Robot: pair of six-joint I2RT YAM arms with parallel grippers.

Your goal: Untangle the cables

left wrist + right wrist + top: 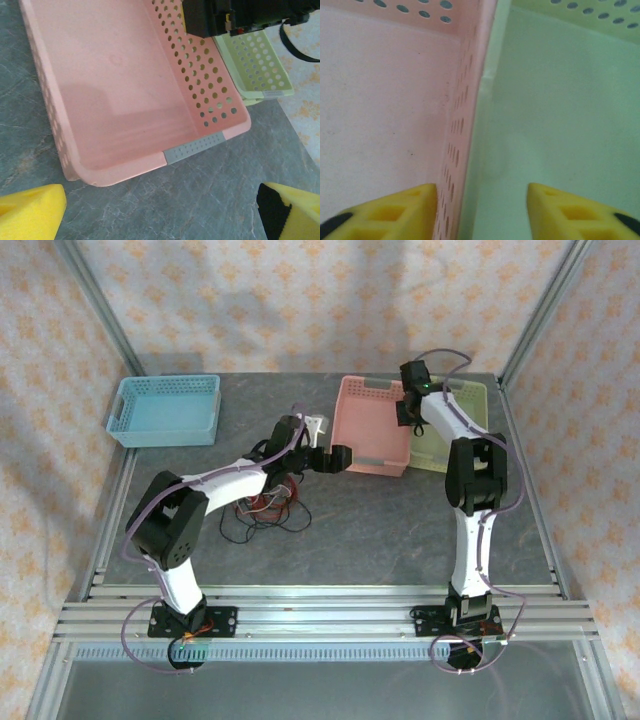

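Note:
The cables point(265, 504) lie as a tangle of red, dark and pale strands on the grey table, under my left arm's forearm. My left gripper point(330, 445) hovers just before the near-left corner of the pink basket point(372, 425). In the left wrist view it point(160, 215) is open wide over bare table, with nothing between its yellow fingertips point(30, 212). My right gripper point(408, 410) hangs over the seam between the pink basket and the green basket point(450, 425). In the right wrist view it point(482, 210) is open and holds nothing, and the pink wall point(465, 125) runs beside its left fingertip point(395, 212).
A blue basket point(165, 410) stands at the back left. The pink basket point(115, 90) and green basket point(255, 65) sit side by side, touching, at the back right. The right gripper's black body point(235, 15) hangs above them. Aluminium rails frame the table's edges.

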